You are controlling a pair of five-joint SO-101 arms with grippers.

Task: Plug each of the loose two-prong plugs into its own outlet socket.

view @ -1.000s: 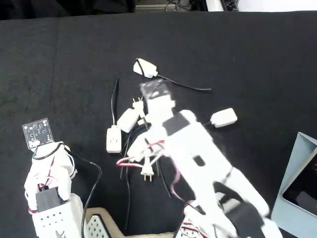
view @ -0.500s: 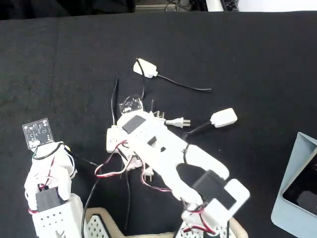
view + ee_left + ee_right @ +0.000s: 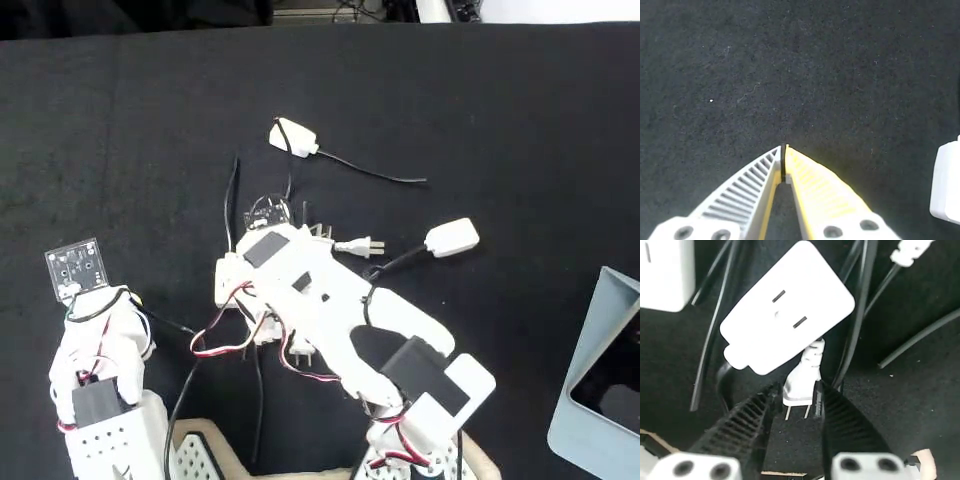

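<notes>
- The right gripper (image 3: 796, 390) is set partly open; the two-prong plug (image 3: 801, 382) is located between its jaws.
- The plug body should be clamped squarely, clear of the outlet socket (image 3: 787, 307) just beyond.

Right gripper (image 3: 797, 391) low over the cables, parted; left gripper (image 3: 783, 167) (held back) pinched together.

No writing, number or sign is legible here; the outlet socket (image 3: 787, 315) and the two-prong plug (image 3: 802, 385) show no readable marking.
</notes>
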